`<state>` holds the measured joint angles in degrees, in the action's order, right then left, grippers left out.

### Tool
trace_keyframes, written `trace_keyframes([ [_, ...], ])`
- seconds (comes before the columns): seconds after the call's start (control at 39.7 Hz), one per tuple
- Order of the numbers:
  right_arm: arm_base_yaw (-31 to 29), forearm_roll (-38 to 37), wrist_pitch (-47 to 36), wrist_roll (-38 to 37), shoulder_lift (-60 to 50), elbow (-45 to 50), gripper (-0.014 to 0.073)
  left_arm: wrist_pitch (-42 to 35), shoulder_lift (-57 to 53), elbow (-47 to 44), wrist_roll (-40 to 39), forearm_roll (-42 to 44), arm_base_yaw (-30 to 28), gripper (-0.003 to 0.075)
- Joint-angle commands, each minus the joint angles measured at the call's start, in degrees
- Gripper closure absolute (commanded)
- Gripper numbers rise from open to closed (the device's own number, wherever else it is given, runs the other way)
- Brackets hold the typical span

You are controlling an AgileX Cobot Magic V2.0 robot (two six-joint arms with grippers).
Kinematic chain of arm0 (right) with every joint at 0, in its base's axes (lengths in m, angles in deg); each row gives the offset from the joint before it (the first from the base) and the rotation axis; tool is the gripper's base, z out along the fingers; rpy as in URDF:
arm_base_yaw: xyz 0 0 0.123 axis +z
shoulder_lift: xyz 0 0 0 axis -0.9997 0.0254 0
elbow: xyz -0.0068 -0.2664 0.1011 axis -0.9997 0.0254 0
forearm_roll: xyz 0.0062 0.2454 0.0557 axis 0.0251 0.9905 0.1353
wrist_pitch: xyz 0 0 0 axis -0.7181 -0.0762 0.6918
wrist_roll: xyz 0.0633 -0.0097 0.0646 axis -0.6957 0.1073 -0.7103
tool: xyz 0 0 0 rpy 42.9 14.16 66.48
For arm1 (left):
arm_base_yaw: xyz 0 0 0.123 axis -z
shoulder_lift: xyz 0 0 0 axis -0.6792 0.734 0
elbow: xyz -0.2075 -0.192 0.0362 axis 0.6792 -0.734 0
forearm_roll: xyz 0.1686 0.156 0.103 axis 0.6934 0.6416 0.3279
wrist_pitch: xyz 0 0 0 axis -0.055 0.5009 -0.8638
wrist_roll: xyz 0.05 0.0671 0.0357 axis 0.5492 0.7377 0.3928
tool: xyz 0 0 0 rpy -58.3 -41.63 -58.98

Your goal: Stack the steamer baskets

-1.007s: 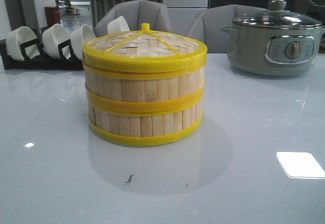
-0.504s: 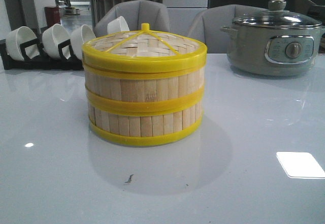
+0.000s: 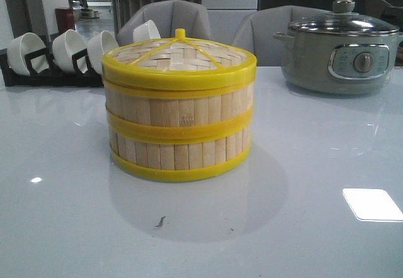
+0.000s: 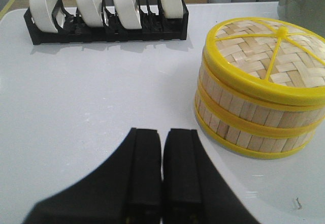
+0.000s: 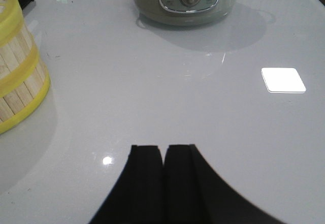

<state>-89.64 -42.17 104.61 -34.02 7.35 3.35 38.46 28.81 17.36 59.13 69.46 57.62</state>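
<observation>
Already the two round bamboo-slat steamer baskets with bright yellow plastic rims sit one on the other in the middle of the glossy white table, rims lined up so the walls run straight from bottom band to top band. The flat woven-bamboo lid with its yellow rim and small yellow knob caps the upper basket squarely, which suggests the stacking is done and nothing is left loose. The stack stands upright: its axis runs vertically, the knob points straight up, and being round it has no long side along the table.

Just beside it, a little apart, the left gripper hangs over bare table with its black fingers pressed together and nothing between them. The right gripper is further off on the stack's other side, likewise closed and empty; both look parked clear of the finished pile.

Behind stand the black rack of white bowls and the grey electric pot with a glass lid, well apart from the stack.
</observation>
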Motion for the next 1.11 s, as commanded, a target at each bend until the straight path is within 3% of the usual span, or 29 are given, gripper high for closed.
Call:
trace_keyframes([
  [0.0, -0.35, -0.37, -4.10, 0.49, 0.24, -1.74, 0.0540, -5.24, 0.06, 1.76, -0.33, -0.22, 0.47, 0.0631],
  [0.53, -0.35, -0.37, -4.10, 0.49, 0.24, -1.74, 0.0540, -5.24, 0.06, 1.76, -0.33, 0.11, 0.47, 0.0631],
  [0.76, -0.35, -0.37, -4.10, 0.49, 0.24, -1.74, 0.0540, -6.81, -2.66, 0.86, 0.61, 6.93, -3.12, 0.0631],
  [1.08, -0.35, -0.37, -4.10, 0.49, 0.24, -1.74, 0.0540, -20.35, -13.16, -13.28, 0.61, 3.54, -9.91, 0.0631],
])
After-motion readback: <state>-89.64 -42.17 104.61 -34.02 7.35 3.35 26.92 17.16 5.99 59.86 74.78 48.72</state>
